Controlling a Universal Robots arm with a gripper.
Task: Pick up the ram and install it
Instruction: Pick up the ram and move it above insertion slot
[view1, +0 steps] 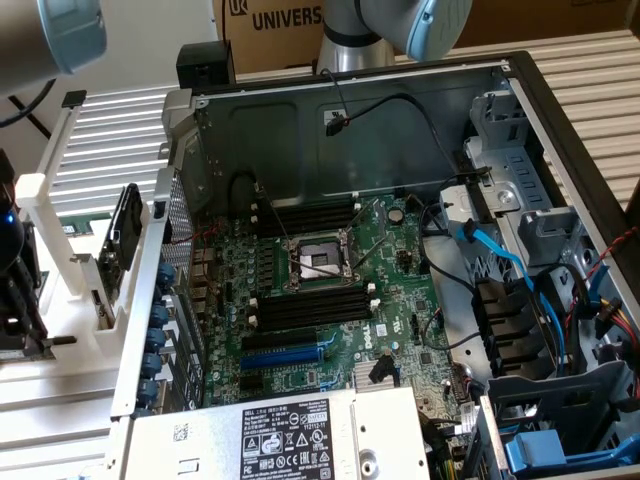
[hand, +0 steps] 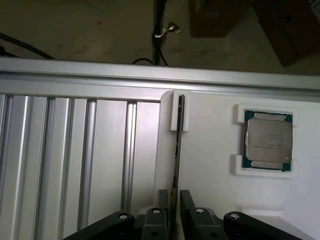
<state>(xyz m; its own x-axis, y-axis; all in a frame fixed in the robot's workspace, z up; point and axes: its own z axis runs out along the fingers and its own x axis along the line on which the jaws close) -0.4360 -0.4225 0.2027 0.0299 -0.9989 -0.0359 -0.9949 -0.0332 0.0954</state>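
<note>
One ram (hand: 176, 145) upright in its white holder (hand: 210, 170), pincer (hand: 174, 196) nearly closed astride it, unclamped.

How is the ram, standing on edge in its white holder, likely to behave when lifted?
Probably stiff and light: the ram is a thin, straight board. Likely to tip if freed: a slot in the white holder props it.

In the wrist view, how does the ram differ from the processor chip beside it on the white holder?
The ram stands on edge, showing as a thin dark line; the processor chip lies flat, silvery lid toward the camera. The ram is long and narrow; the processor chip is nearly square. The ram runs between the open fingers; the processor chip lies apart from them. Both sit in recesses of the white holder.
</note>
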